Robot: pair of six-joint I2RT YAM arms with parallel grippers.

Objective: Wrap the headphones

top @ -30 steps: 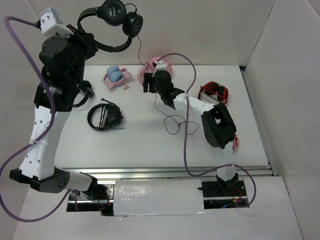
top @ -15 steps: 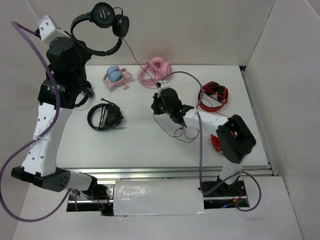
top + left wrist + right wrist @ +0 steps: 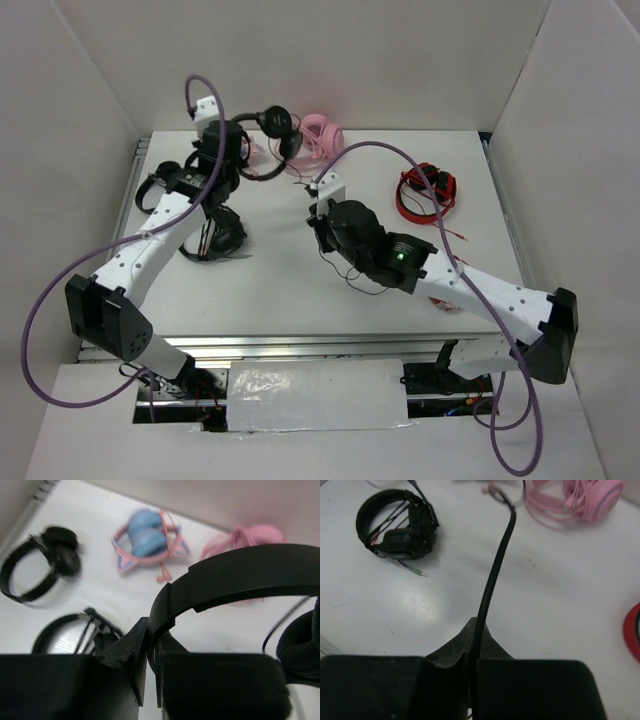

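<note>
The headphones (image 3: 278, 135) are slim and black, and they hang over the back middle of the table. My left gripper (image 3: 154, 647) is shut on their thin headband (image 3: 240, 575), with one earcup (image 3: 300, 645) at the right of the left wrist view. Their thin black cable (image 3: 497, 565) runs from the headphones into my right gripper (image 3: 476, 647), which is shut on it. In the top view my right gripper (image 3: 316, 212) sits at mid-table, right of and nearer than the headphones. The slack cable (image 3: 368, 282) lies looped on the table beside the right arm.
A bulkier black headset (image 3: 215, 235) with a boom lies left of centre. A smaller black pair (image 3: 160, 185) sits at the far left. Pink headphones (image 3: 322, 133) and a blue and pink pair (image 3: 147, 537) lie at the back. Red headphones (image 3: 425, 190) lie at the right.
My left arm has come down from high at the back left to the back middle with the headphones. My right gripper has drawn back towards mid-table and shut on the cable.
</note>
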